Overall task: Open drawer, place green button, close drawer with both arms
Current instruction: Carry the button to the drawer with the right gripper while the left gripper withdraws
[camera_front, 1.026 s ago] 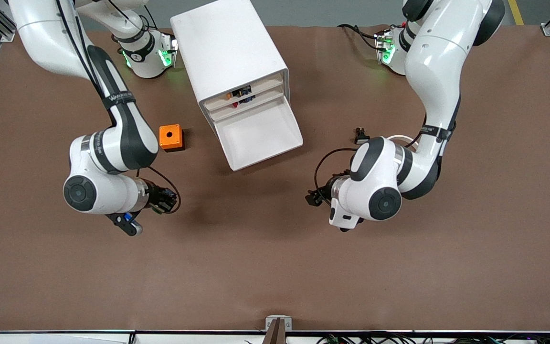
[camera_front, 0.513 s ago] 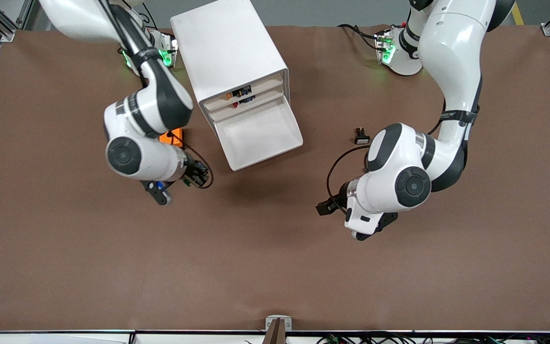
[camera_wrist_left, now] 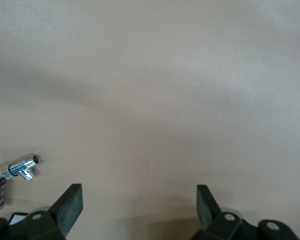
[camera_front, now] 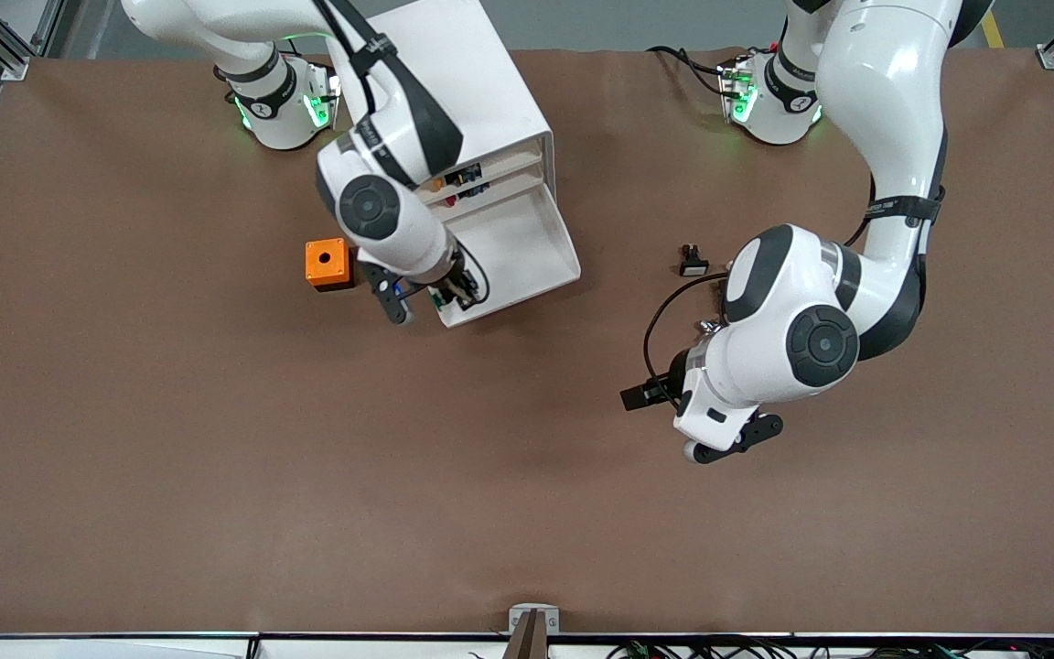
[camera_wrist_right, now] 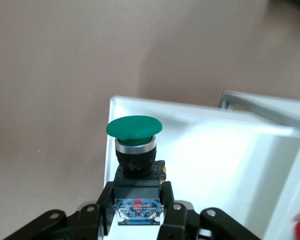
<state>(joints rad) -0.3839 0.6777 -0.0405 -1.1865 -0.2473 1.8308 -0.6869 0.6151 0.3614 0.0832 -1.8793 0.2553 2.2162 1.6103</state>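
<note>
We see the right gripper (camera_wrist_right: pixel 137 212) over the open drawer's (camera_front: pixel 527 252) front corner, jaws clamped on the green button (camera_wrist_right: pixel 135 150); orange box (camera_front: pixel 327 263) beside the drawer; left gripper (camera_wrist_left: pixel 139 210) well apart from the drawer, jaws apart, waiting.

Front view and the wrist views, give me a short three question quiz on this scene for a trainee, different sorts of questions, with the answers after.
1. True or false: the drawer stands pulled out of the cabinet.
2. What does the right end effector hold? A) the orange box B) the button C) nothing
3. Fill in: the left end effector hangs over bare ____, with its fingers apart.

Key:
1. True.
2. B: it is shut on the button, green cap up, at the pulled-out drawer's front corner; the orange box sits on the table beside the cabinet.
3. Table.
</note>
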